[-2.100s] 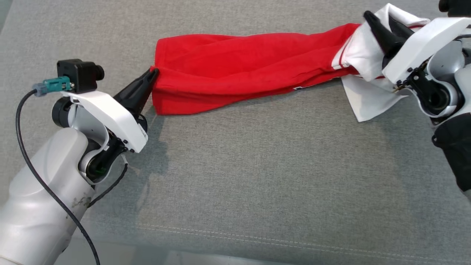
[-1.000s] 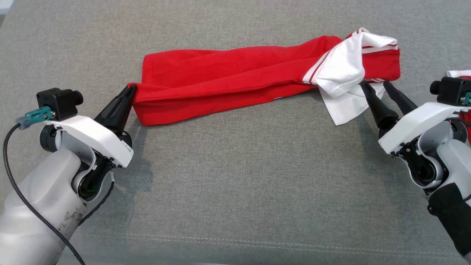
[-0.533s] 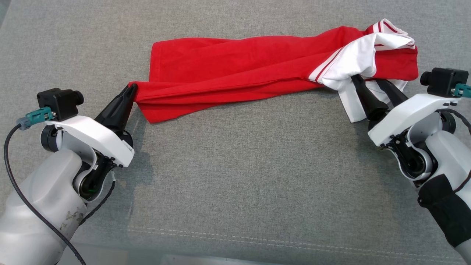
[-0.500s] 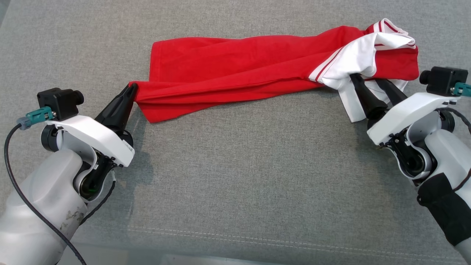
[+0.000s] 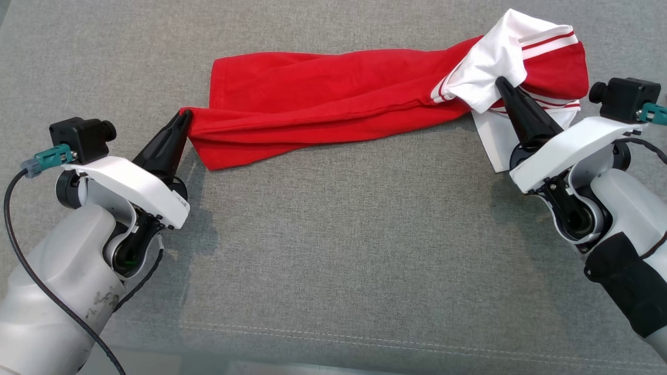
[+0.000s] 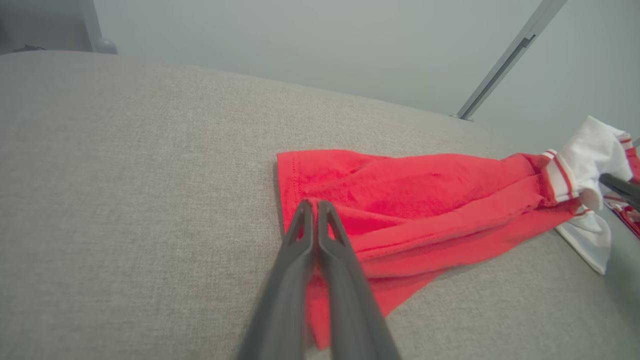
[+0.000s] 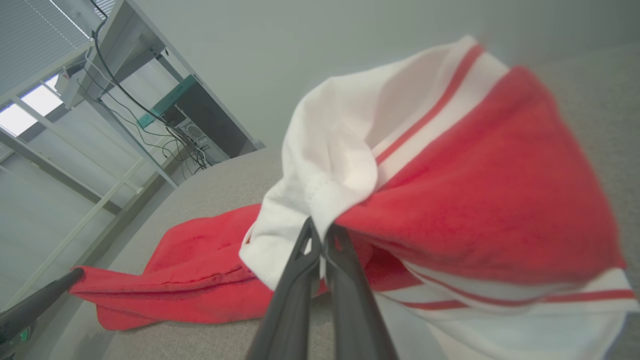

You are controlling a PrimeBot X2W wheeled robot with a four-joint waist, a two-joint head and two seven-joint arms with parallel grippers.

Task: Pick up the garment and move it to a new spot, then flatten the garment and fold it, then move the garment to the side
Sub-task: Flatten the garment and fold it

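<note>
The garment (image 5: 333, 99) is a red shirt with white, red-striped sleeve parts, stretched in a long rumpled band across the far half of the grey cushion. My left gripper (image 5: 185, 119) is shut on its red hem corner at the left end, and the left wrist view has the closed fingers (image 6: 315, 210) pinching the red cloth (image 6: 400, 195). My right gripper (image 5: 503, 86) is shut on the white sleeve fabric at the right end. In the right wrist view the white and red cloth (image 7: 450, 165) bunches above the closed fingertips (image 7: 320, 235).
A grey fabric cushion (image 5: 333, 250) carries everything, with a stitched seam near its front edge (image 5: 365, 341). In the right wrist view a metal shelf frame with cables and a green-edged box (image 7: 165, 110) stands beyond the cushion. A slanted metal bar (image 6: 505, 60) rises behind it in the left wrist view.
My right gripper has closed on the white sleeve fabric, after standing open around it. The left gripper has kept its grip on the hem corner.
</note>
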